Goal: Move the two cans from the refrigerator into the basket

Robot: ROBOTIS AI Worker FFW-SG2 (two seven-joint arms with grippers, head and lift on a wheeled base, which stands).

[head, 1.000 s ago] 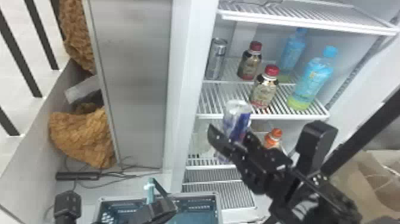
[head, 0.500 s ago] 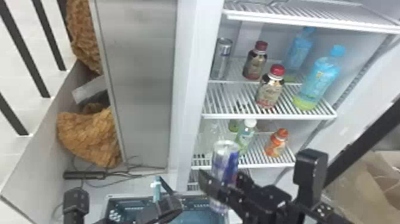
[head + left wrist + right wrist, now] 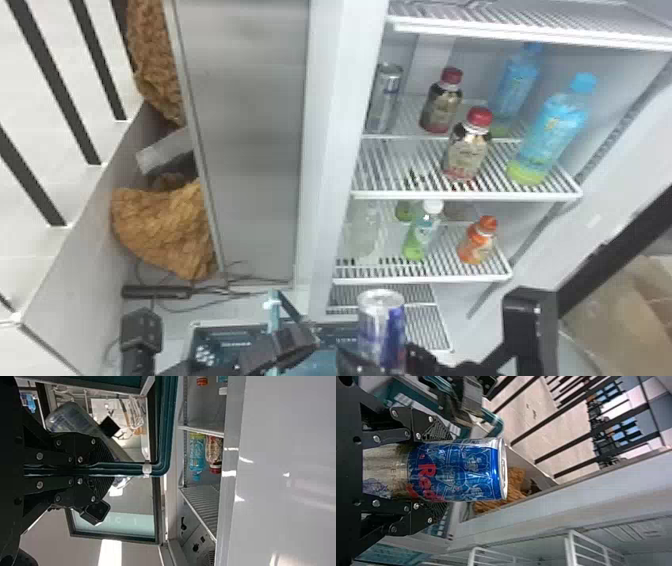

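We see the right gripper [image 3: 441,471] closed around a blue-and-silver drink can [image 3: 381,325], long axis roughly upright, by the right end of the basket [image 3: 227,345]; we judge a leftward shift is due. The left gripper [image 3: 104,469] pinches the basket's handle [image 3: 126,469].

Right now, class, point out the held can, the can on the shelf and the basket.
Held can [image 3: 459,471]: right wrist view, blue side.
Shelf can [image 3: 384,104]: head view, silver side.
Basket [image 3: 230,334]: head view, inner wall.
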